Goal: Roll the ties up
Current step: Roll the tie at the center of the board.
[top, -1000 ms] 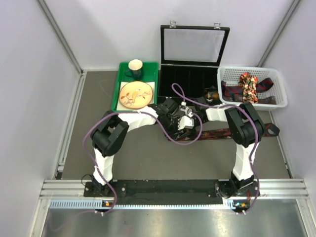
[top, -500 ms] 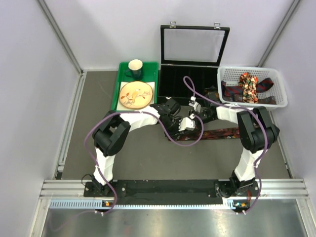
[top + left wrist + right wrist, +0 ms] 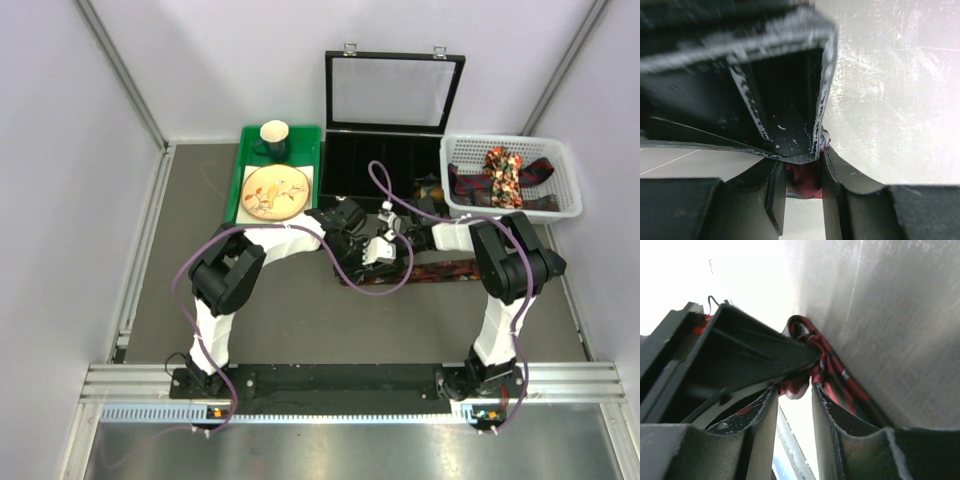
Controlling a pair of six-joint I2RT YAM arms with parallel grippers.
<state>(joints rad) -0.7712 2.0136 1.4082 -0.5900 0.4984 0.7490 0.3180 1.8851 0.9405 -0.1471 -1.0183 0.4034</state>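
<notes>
The left gripper (image 3: 801, 175) is clamped on the dark red tie (image 3: 804, 187), with a fold of red fabric pinched between its two fingers. Just above the fingers a dark, blurred body fills most of the left wrist view; I cannot tell what it is.

The right gripper (image 3: 793, 390) has its fingers apart, with light showing through the gap. A bunched loop of the red and dark striped fabric sits right at its tips. Whether it touches them cannot be told.

From above, the two grippers meet nose to nose at mid-table. The rest of the tie lies flat, stretching away to the right.

Beyond them stands a black case (image 3: 385, 160) with its lid (image 3: 394, 92) raised. To its right, a white basket (image 3: 560, 165) holds a floral tie (image 3: 502, 172) and dark ties (image 3: 468, 186). To its left, a green tray (image 3: 245, 170) carries a plate (image 3: 274, 191) and a mug (image 3: 274, 137).
</notes>
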